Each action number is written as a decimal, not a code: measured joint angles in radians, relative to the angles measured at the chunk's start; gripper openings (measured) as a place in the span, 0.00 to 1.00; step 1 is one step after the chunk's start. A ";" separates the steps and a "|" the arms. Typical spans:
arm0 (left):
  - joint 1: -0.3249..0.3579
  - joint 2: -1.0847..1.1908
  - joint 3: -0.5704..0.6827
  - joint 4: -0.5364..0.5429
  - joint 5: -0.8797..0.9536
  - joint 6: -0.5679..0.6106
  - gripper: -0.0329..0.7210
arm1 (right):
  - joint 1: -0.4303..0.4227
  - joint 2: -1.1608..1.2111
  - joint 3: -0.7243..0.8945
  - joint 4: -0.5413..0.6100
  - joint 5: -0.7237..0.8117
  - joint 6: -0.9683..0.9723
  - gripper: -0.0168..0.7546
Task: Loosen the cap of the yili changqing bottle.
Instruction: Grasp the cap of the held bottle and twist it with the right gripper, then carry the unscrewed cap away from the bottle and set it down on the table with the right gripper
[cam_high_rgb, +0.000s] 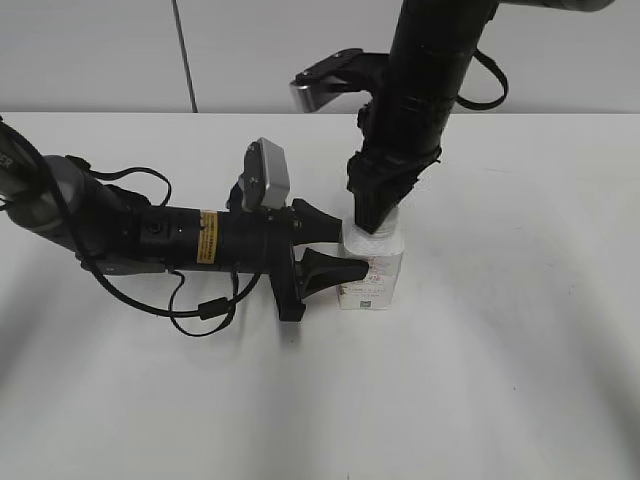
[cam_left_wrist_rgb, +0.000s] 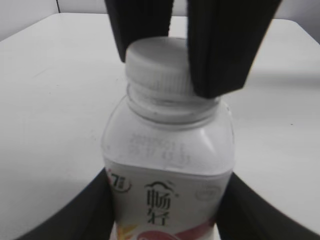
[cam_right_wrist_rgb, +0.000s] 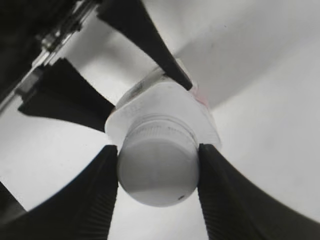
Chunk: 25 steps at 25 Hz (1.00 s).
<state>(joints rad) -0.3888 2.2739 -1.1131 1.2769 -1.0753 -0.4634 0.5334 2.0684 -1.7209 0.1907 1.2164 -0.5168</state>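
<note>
Left gripper (cam_high_rgb: 335, 250) clamps the bottle (cam_high_rgb: 372, 275), contents unclear; right gripper (cam_right_wrist_rgb: 157, 172) pinches the cap (cam_right_wrist_rgb: 157, 172).

The exterior view looks down at a slant across the white table (cam_high_rgb: 520, 330) from the front, taking in both arms. The left wrist view faces the yili changqing bottle (cam_left_wrist_rgb: 167, 165) side-on from very close, level with its neck. The right wrist view looks straight down on the cap (cam_right_wrist_rgb: 157, 167), which all three views share.
</note>
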 joint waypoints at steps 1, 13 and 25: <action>0.000 0.000 0.000 0.000 0.000 0.000 0.53 | 0.000 0.000 0.000 0.000 0.000 -0.110 0.52; 0.000 0.000 0.000 0.001 0.000 0.001 0.53 | 0.000 0.004 -0.017 -0.004 0.007 -0.590 0.52; 0.000 0.000 0.000 0.022 -0.001 0.002 0.53 | 0.000 -0.074 -0.061 0.025 0.009 -0.486 0.52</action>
<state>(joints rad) -0.3888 2.2739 -1.1131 1.2984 -1.0765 -0.4619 0.5334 1.9946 -1.7818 0.2157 1.2252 -1.0027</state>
